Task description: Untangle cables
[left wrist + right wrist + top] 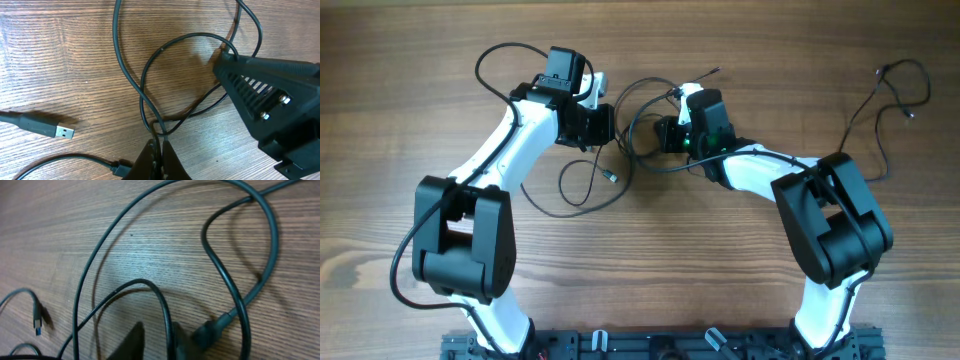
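Black and very thin, the thin black cables (632,125) lie in loose, crossing loops on the brown wood-grain table (400,100), mostly in the upper middle of the overhead view between the two arms. One loop sags toward the centre of the frame and ends in a small plug (611,178). A separate strand (865,103) lies well apart at the upper right. In the left wrist view two cords cross and run down to the bottom edge, where the left gripper (159,159) has its black fingers pressed together on them. A dark USB plug with a silver metal tip (56,131) lies flat at the lower left of that frame, apart from the crossing. The black ribbed wedge of the right gripper (220,60) comes in from the right, its tip touching a loop. In the right wrist view the right gripper's fingers (132,342) stand slightly spread at the bottom edge. A curved cord drops through the gap, close against the finger on the right side of the frame. The frame edge cuts this off, so I cannot tell whether that cord is actually held. A larger arc of cord (78,295) sweeps round the fingers, and a small blue-tipped plug (37,322) lies at the lower left.
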Action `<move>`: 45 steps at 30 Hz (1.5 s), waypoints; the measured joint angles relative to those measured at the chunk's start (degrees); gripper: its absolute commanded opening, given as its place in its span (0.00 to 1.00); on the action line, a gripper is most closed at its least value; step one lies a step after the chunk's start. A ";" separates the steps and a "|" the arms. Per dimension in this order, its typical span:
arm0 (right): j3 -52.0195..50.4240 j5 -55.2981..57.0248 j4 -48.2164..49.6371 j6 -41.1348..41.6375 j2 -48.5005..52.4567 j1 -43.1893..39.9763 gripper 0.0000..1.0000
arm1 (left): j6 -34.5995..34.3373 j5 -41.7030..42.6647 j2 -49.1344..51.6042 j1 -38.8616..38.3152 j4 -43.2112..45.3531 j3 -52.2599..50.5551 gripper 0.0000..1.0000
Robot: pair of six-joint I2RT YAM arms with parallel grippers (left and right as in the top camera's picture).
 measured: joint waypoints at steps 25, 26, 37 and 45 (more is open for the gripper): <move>-0.02 -6.40 -3.67 -0.02 -22.82 -0.09 0.04 | -8.50 -15.76 -0.02 -0.22 0.26 0.02 0.04; -0.02 -6.80 -4.85 -0.02 -25.09 0.15 0.04 | -9.03 -15.76 -0.15 -0.59 0.46 0.09 0.04; -0.07 -4.68 -12.41 -1.42 -46.07 -0.59 0.04 | -10.69 -21.16 -0.44 -0.11 -0.48 0.11 0.04; -0.07 -1.57 -16.79 -2.19 -55.45 -0.59 0.04 | -10.86 -21.79 -0.44 -0.11 -0.50 0.11 0.16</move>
